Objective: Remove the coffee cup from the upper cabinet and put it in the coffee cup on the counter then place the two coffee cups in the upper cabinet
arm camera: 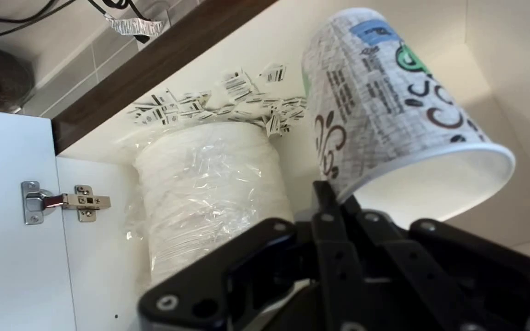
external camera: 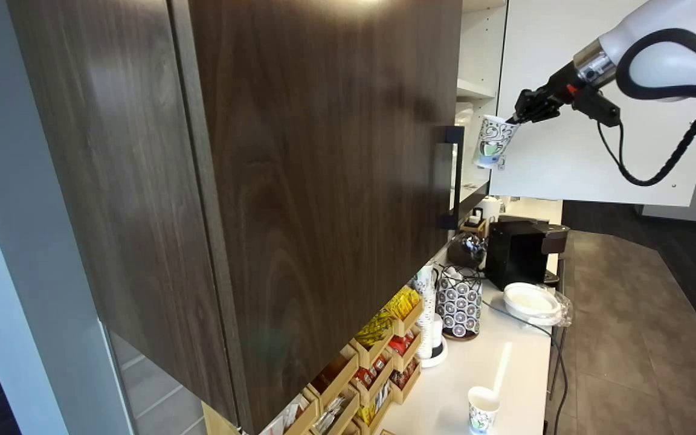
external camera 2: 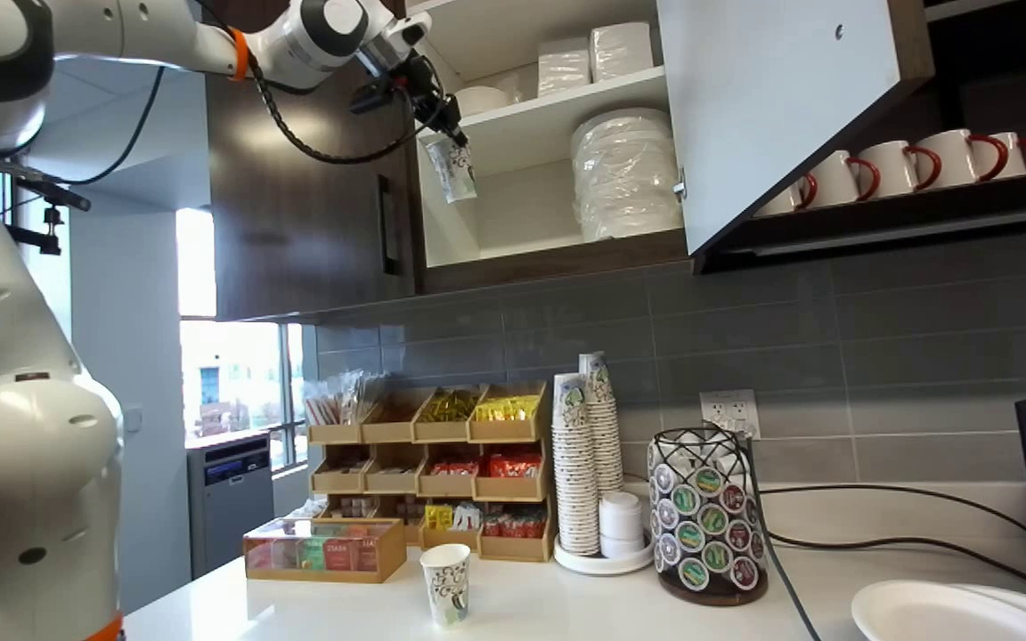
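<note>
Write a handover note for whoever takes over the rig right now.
Gripper: shut on the rim of the held coffee cup, which hangs tilted at the opening of the upper cabinet.
Other coffee cup: upright on the counter.
Done: held cup gripped, cabinet open.
Left: nest it in the counter cup, then place both in the cabinet.

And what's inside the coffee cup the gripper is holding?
In the wrist view, the held coffee cup shows plain white inner wall near its mouth; its side hides the bottom and anything there.
</note>
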You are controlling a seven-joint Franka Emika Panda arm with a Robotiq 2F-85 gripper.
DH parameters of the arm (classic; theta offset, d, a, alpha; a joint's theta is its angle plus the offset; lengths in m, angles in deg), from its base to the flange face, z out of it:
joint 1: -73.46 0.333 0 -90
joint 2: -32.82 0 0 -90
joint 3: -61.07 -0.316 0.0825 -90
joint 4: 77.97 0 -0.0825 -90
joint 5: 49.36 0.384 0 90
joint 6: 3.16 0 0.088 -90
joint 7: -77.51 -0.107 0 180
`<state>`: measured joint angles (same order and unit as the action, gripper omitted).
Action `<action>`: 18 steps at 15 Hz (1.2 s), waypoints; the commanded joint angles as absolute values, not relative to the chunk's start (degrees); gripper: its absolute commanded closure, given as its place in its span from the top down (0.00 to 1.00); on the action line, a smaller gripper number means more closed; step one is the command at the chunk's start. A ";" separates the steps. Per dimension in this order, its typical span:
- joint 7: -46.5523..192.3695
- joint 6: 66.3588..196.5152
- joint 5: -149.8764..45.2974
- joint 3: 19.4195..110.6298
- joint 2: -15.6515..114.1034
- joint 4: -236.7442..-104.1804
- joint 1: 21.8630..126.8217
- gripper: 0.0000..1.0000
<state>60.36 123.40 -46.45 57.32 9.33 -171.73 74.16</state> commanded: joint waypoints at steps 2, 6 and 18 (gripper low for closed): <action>72.00 113.89 -41.46 60.33 -0.44 -181.12 77.80 0.01; 72.88 110.87 -42.11 59.41 0.16 -179.75 76.86 0.04; 74.13 110.66 -41.79 59.63 -0.93 -181.54 77.29 0.01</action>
<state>73.89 110.83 -42.13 59.91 -1.06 -181.77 77.83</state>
